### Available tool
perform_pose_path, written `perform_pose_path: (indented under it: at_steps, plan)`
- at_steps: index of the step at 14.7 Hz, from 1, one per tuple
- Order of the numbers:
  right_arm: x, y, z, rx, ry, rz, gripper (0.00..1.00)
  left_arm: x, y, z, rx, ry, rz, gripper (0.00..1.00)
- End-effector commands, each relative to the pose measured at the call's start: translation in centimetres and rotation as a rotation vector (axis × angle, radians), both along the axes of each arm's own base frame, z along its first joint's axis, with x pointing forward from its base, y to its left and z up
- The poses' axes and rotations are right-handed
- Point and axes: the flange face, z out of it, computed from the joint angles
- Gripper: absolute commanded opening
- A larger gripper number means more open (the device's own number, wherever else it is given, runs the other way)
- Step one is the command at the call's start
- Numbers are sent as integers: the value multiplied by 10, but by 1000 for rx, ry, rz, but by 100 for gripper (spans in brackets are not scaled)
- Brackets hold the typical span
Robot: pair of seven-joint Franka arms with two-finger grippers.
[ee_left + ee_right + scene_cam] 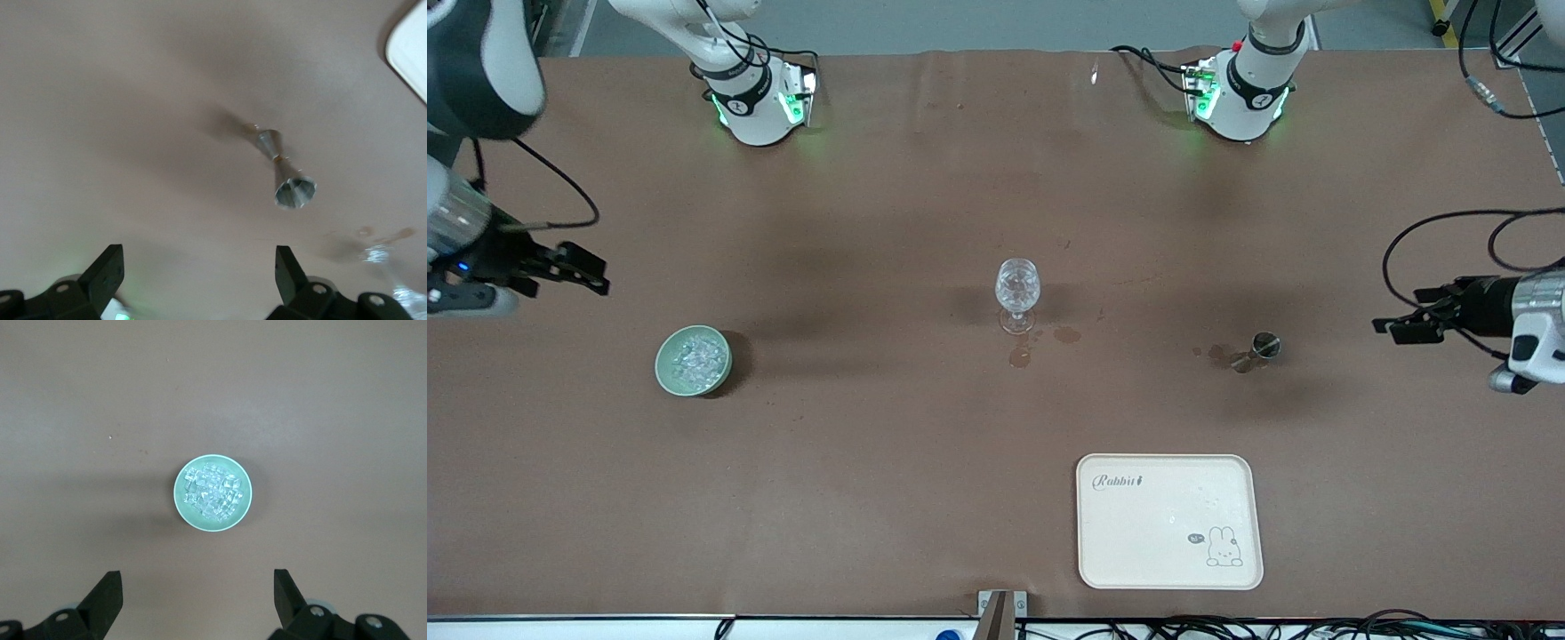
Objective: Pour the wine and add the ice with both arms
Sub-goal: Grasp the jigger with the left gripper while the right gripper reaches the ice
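Note:
A clear stemmed glass stands mid-table, glittering. A silvery hourglass jigger stands toward the left arm's end, also in the left wrist view; its wine cannot be seen. A pale green bowl heaped with ice sits toward the right arm's end, also in the right wrist view with its ice. My left gripper is open and empty, up in the air at the left arm's end. My right gripper is open and empty, up above the table by the bowl.
A cream tray with a rabbit drawing lies near the front edge; its corner shows in the left wrist view. Dark wet stains mark the brown cloth by the glass, and more stains lie beside the jigger.

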Motion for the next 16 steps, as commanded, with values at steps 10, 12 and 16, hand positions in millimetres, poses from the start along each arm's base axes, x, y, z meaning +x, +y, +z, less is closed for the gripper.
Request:
perform_pose_path:
  at_steps: [10, 12, 16]
  plan:
    - [29, 1, -197, 9, -38, 12, 87, 9, 18, -180, -408, 233, 523, 93]
    - [31, 1, -222, 8, -35, 14, 84, 2, 8, -201, -458, 282, 567, 92]
    - [22, 2, -250, 5, 4, 22, 76, -2, -6, -220, -475, 381, 654, 92]
